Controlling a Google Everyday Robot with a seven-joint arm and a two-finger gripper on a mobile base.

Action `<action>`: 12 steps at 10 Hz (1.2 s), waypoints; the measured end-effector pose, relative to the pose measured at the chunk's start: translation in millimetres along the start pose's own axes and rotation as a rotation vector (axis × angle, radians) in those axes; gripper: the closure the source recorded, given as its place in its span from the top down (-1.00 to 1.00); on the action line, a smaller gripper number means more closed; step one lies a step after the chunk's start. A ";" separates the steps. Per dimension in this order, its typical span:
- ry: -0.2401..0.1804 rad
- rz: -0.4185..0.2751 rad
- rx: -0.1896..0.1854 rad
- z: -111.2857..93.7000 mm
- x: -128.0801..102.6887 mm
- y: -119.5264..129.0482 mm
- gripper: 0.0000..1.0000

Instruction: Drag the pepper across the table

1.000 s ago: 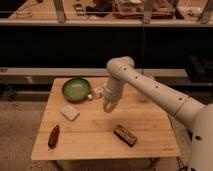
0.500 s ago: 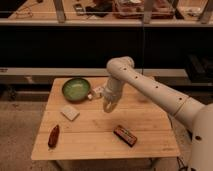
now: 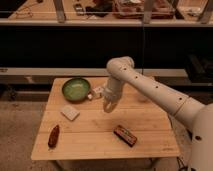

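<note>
Gripper (image 3: 108, 106) is held closed, with nothing seen in it, over mid-worktop (image 3: 146, 120), just right of the green bowl (image 3: 76, 89). It is probably kept shut for a push rather than a grasp. Pepper (image 3: 53, 136) is left lying near the front-left corner, well apart from the gripper. Against the earlier frames no change is noted: gripper and pepper unmoved.

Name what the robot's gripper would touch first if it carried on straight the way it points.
Probably the bare light wooden tabletop: the shut gripper hangs above its middle, pointing down. The slim dark red-brown pepper lies well aside.
</note>
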 end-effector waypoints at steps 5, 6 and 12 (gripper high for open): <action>0.000 0.000 0.000 0.0 0.0 0.0 -0.91; 0.001 -0.001 -0.001 0.0 0.1 -0.1 -0.91; 0.196 -0.043 0.126 -6.0 24.1 -74.3 -0.89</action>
